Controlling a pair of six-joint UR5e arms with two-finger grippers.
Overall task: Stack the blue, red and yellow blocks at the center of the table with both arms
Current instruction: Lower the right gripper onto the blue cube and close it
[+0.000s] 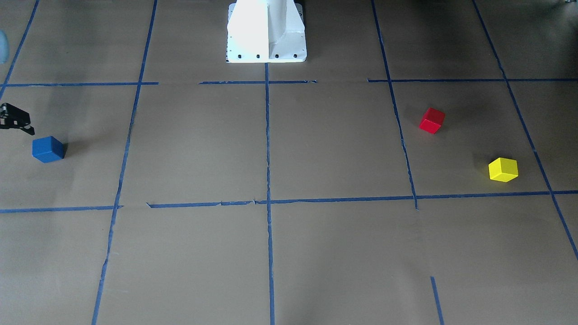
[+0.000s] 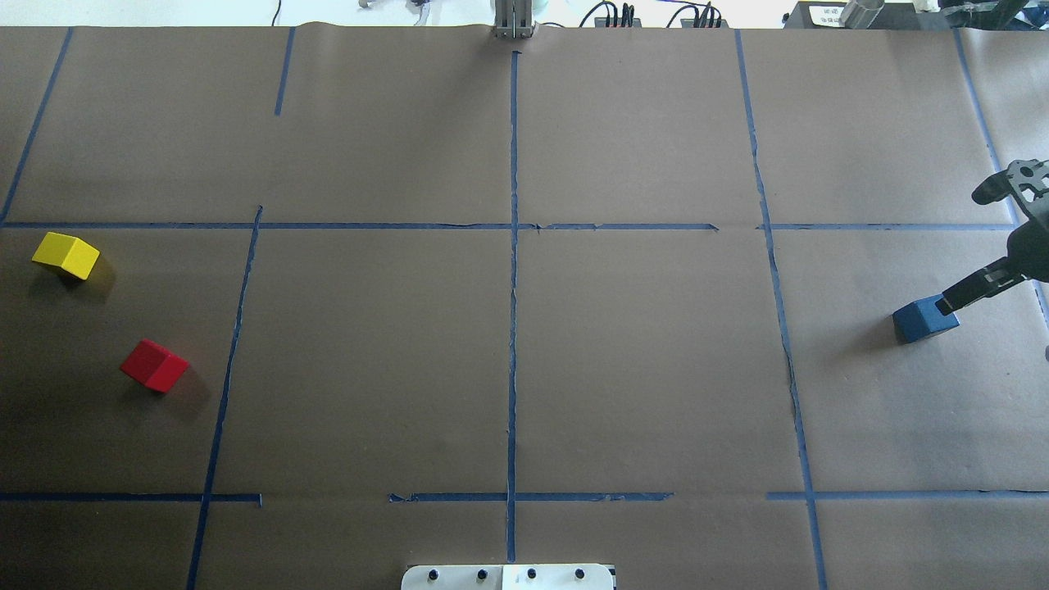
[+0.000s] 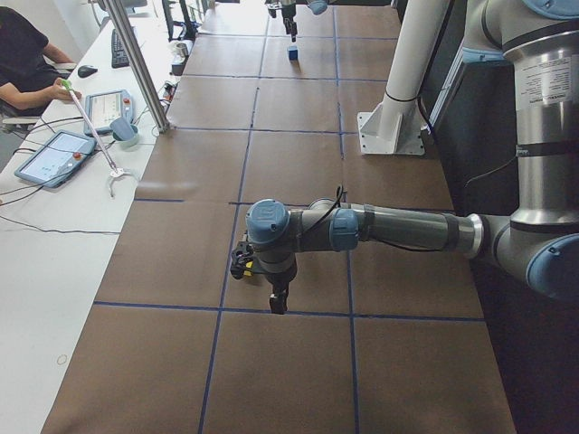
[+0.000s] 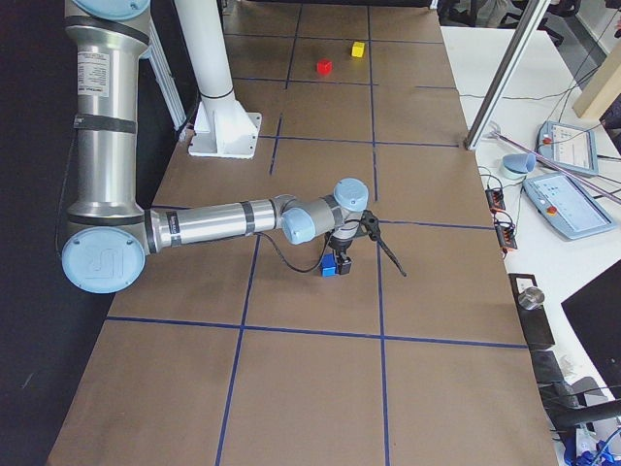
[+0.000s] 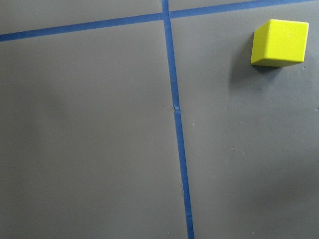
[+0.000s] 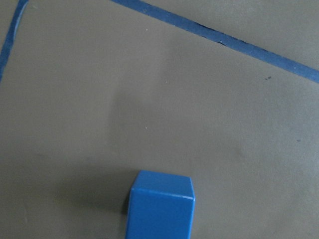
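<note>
Where the overhead view meets its right edge, the right gripper (image 2: 971,262) has its jaws spread, one finger at the blue block (image 2: 924,319). The red block (image 2: 154,365) and yellow block (image 2: 65,255) lie far left. All three are cubes with no long axis, skewed to the tape lines (image 2: 513,328). Facing the robot, its white base (image 1: 266,34) stands on brown paper (image 1: 338,149). From the left end, the left gripper (image 3: 278,303) hangs above the paper, and I cannot tell whether it is spread or closed. An operator (image 3: 23,54) sits at a side desk.
</note>
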